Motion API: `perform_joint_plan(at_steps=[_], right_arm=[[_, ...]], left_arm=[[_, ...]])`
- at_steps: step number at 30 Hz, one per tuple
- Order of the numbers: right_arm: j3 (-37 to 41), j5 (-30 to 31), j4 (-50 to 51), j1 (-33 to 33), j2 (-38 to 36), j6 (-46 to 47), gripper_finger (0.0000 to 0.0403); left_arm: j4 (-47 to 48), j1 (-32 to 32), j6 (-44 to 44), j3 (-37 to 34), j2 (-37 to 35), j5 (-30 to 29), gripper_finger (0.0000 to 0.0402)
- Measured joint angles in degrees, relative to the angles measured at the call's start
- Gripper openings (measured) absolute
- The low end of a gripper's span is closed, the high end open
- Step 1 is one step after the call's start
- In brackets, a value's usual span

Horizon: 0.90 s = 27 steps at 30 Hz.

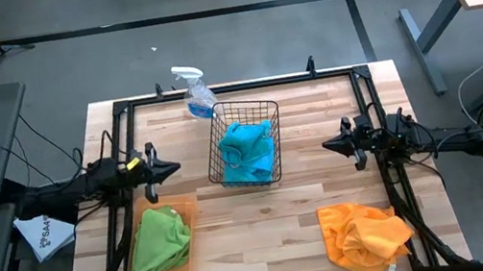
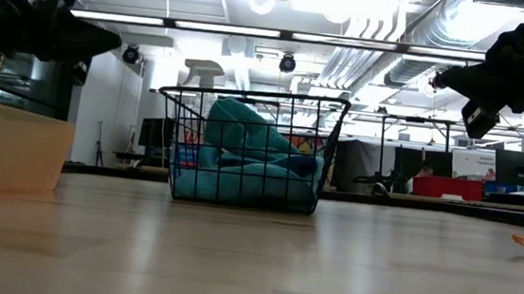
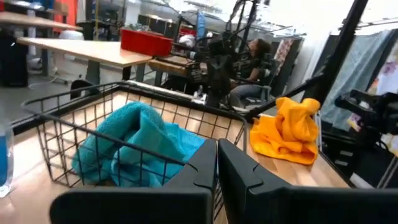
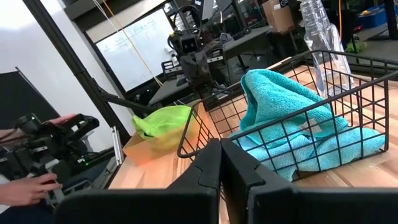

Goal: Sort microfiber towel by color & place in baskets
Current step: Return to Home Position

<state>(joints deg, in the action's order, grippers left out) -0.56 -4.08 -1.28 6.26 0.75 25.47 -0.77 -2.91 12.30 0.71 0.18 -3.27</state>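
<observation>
Teal towels [image 1: 249,151] filled the black wire basket [image 1: 246,104] mid-way along the counter [image 1: 266,229]. A green towel [image 1: 161,241] lay in the orange tray [image 1: 190,210] on the left arm's side, the tray's length running front to back. Orange towels [image 1: 364,236] sat heaped on the right arm's side. The left claw [image 1: 174,169] and right claw [image 1: 328,144], both closed, flanked the basket.

The left arm [image 1: 84,185] reaches in level from the left edge of the tabletop [image 1: 265,224], wrist straight. The left gripper [image 1: 175,168] points toward the middle and hangs clear above the wood, about halfway between the far and near edges. Its fingers [image 3: 202,168] are pressed together with nothing between them. The right arm [image 1: 436,136] mirrors this from the right edge. The right gripper [image 1: 327,144] faces the left one, well apart from it, its fingers likewise closed and empty.
</observation>
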Motion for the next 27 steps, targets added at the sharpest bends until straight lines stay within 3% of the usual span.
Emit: perform_joint_plan(at_steps=[27], right_arm=[[0.0,0.0,0.0,0.0,0.0,0.0,0.0]], left_arm=[[0.1,0.0,-1.9,0.0,0.6,1.1,0.0003]])
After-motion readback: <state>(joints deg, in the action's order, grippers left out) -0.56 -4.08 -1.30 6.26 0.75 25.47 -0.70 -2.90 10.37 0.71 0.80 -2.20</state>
